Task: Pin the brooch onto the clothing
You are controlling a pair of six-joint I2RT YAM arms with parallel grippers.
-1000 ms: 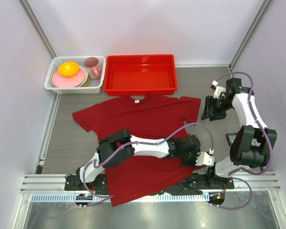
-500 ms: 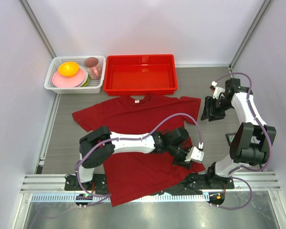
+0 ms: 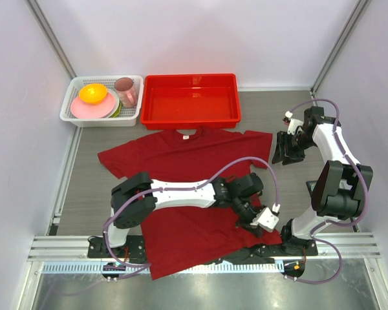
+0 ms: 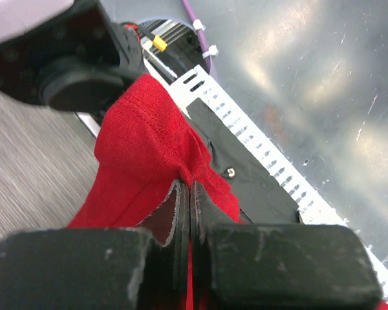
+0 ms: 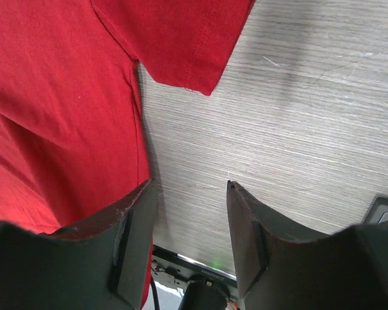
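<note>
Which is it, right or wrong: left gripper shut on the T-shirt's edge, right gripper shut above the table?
Wrong: the right gripper is open above the table, as the right wrist view shows. The left gripper is shut on the edge of the T-shirt.

The left arm (image 3: 181,192), based at 7 o'clock, and right arm (image 3: 330,139), at 5, had white links and black joints. A purple cable (image 3: 246,158) looped along each. The fingers (image 5: 132,239) were matte black, scuffed with pale specks.
</note>
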